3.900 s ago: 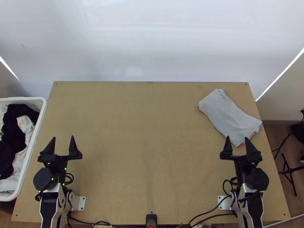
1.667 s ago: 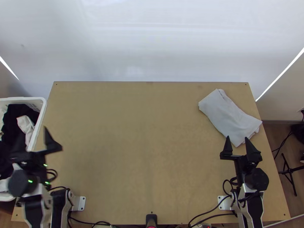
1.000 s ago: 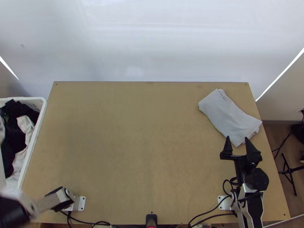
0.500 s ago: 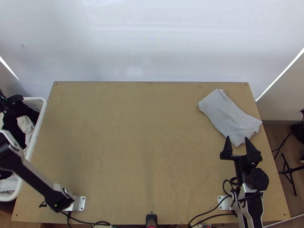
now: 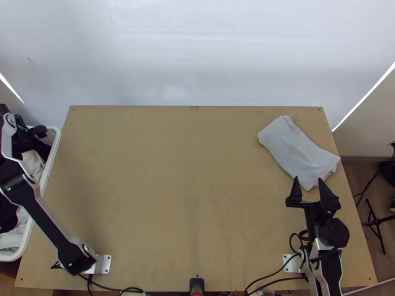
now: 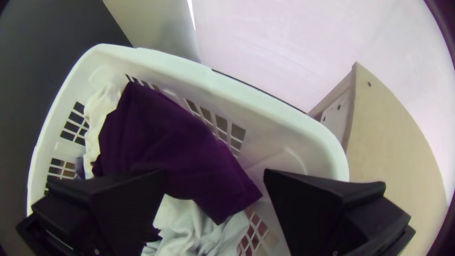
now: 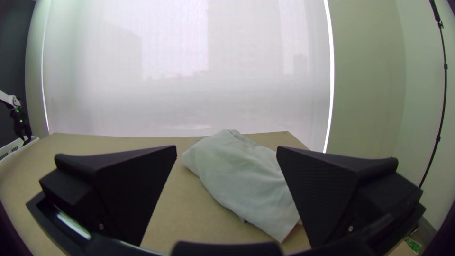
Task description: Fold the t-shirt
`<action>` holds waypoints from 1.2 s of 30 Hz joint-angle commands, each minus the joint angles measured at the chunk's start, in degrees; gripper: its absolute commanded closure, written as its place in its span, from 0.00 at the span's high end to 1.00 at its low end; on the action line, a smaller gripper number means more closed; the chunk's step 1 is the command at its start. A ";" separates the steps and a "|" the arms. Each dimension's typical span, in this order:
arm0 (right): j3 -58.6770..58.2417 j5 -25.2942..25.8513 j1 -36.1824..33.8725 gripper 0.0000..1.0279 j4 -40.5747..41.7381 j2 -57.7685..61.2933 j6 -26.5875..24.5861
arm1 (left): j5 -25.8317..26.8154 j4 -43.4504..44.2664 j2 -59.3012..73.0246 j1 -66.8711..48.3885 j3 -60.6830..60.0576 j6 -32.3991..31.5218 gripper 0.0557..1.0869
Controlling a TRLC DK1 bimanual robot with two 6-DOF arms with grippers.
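At the left, the top view has the basket (image 5: 57,148) beside the table (image 5: 173,197), the left arm (image 5: 44,217) crossing over it and the left gripper (image 5: 37,130) above its far part. The left wrist view adds the slotted inner walls and, inside, a bunched dark cloth (image 6: 175,137) with a pointed corner, plus pale cloths (image 6: 189,223) around and under it. There the left gripper (image 6: 213,175) stands open, its fingers wide apart; the dark cloth lies beyond and between them, and whether either finger touches it I cannot tell.

At the right, the top view gives the whole outline of the grey cloth (image 5: 296,148), folded into a slanting bundle near the table's far right corner. The right wrist view shows it from low down, its top slightly raised, with the left arm far off over the basket. The right gripper (image 5: 308,178) is open and holds nothing; the grey cloth lies just ahead of its fingertips, mostly between them as the right wrist view sees it. Which cloth is the t-shirt I cannot tell.
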 commanded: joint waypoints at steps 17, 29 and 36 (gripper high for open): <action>0.01 0.01 0.01 0.96 0.01 0.01 0.00 | 3.91 13.16 -18.56 8.56 -1.20 -10.42 0.04; 0.01 0.01 0.01 0.96 0.01 0.01 0.00 | 15.51 3.66 -49.58 4.52 -6.12 -13.94 0.04; 0.01 0.01 0.01 0.96 0.01 0.01 0.00 | 12.70 3.23 -62.94 -10.51 -15.96 -12.88 0.04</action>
